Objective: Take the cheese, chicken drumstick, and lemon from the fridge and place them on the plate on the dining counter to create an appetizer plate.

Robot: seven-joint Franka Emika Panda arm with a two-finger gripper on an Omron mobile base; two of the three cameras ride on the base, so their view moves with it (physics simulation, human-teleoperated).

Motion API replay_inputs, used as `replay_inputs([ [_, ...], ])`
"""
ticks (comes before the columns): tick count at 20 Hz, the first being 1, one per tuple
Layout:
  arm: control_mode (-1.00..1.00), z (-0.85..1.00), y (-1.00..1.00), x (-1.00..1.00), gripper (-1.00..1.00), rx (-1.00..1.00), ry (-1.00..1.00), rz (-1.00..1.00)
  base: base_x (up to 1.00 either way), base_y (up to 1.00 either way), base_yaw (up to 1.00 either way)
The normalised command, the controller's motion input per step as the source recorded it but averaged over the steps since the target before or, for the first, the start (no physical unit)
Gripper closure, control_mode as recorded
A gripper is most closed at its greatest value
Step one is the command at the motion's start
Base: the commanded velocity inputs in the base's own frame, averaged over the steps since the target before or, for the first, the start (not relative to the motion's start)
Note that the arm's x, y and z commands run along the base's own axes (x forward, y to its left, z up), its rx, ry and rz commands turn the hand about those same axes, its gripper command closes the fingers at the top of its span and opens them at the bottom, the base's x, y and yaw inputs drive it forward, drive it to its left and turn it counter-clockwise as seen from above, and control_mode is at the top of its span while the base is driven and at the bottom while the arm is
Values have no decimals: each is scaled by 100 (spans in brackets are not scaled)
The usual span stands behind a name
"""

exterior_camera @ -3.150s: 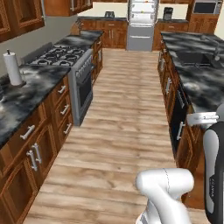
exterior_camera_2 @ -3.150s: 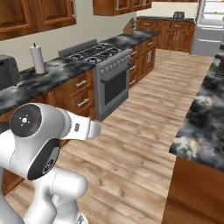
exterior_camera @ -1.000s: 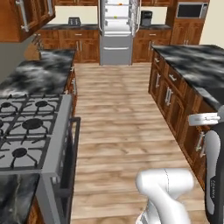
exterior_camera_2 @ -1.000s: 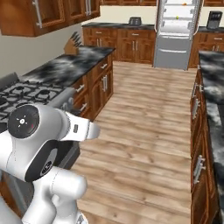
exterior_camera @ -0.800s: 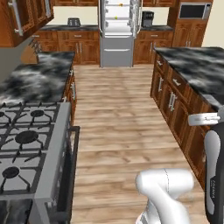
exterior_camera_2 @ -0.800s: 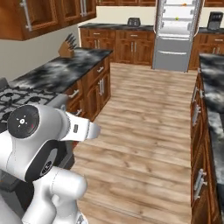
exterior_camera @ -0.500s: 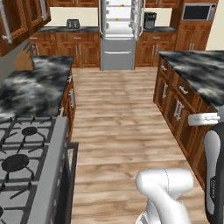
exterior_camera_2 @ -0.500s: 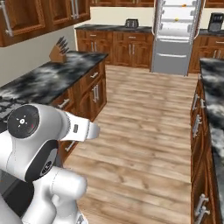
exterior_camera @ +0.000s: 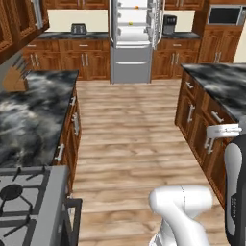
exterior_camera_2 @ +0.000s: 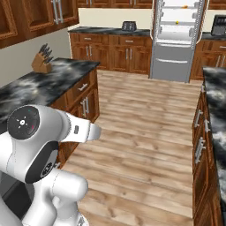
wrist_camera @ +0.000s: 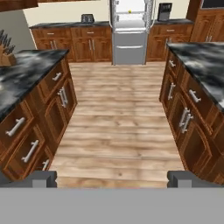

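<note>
Ahead — grey fridge, white-shelved

The tall grey fridge stands open at the far end of the wood-plank floor, its white translucent shelves carrying a small orange item and a small yellow one. A wooden knife block sits on the black-and-grey marbled stone counter.
</note>
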Motion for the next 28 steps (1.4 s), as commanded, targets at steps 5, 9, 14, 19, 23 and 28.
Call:
replay_inputs([
  [5, 100, 0, 0, 0, -100, 0, 0, 0, 100, -10, 0],
  [9, 100, 0, 0, 0, -100, 0, 0, 0, 100, -14, 0],
  [14, 100, 0, 0, 0, -100, 0, 0, 0, 100, -10, 0],
  [19, 100, 0, 0, 0, -100, 0, 0, 0, 100, -47, -1],
  [23, 100, 0, 0, 0, -100, 0, 0, 0, 100, -91, -3],
  [28, 100, 0, 0, 0, -100, 0, 0, 0, 100, -83, 0],
])
